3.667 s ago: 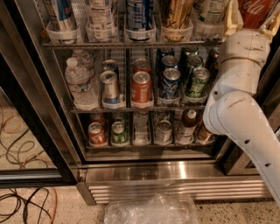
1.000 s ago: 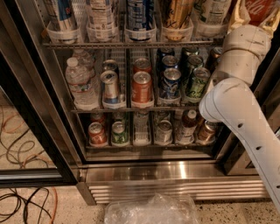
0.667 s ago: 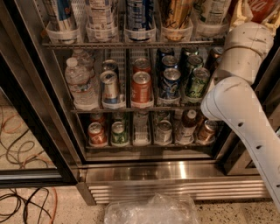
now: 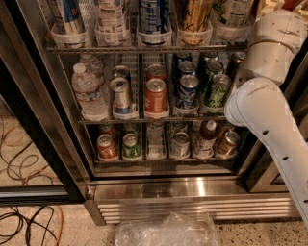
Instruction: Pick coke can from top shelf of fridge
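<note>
The fridge (image 4: 192, 188) stands open in front of me, with its black door frame (image 4: 29, 120) at the left. The top shelf (image 4: 144, 48) is a wire rack with clear plastic holders, each with a tall can in it: blue-white, white, blue, gold and white-green. My white arm (image 4: 269, 110) rises along the fridge's right side to the top right corner. The gripper is at the picture's top edge, partly out of view. A small red patch (image 4: 294, 3) shows there behind the wrist. I cannot tell whether it is the coke can.
The middle rack holds water bottles (image 4: 89, 93), a silver can, an orange-red can (image 4: 155, 98) and dark cans. The lower rack holds small cans and a bottle. A crumpled clear plastic bag (image 4: 166, 230) lies on the floor in front. Cables (image 4: 24, 221) lie at the left.
My arm has moved up and a little to the right along the fridge's right side. Less of the red patch at the top right shows now. The cans have not moved.
</note>
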{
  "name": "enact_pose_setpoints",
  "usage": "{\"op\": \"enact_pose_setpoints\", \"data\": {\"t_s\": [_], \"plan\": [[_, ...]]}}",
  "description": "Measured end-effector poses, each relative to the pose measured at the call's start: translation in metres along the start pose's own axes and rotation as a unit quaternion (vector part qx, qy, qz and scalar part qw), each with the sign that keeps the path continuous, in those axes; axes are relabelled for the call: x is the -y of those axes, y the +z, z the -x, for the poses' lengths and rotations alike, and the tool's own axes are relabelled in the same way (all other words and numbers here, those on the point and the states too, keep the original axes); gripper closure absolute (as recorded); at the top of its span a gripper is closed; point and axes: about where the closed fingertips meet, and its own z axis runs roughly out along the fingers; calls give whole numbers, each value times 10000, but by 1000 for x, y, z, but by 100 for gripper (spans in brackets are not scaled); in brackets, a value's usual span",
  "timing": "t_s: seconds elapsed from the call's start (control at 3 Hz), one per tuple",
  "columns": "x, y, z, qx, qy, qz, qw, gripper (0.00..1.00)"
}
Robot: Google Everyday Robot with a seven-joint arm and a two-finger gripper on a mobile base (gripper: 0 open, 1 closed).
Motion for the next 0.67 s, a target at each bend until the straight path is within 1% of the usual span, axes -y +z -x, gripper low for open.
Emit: {"op": "enact_pose_setpoints", "data": {"t_s": [0.33, 0.67], "plan": [[0, 0, 0, 0, 0, 0, 10000, 100], [1, -1, 1, 221, 61, -27, 9997, 100]]}}
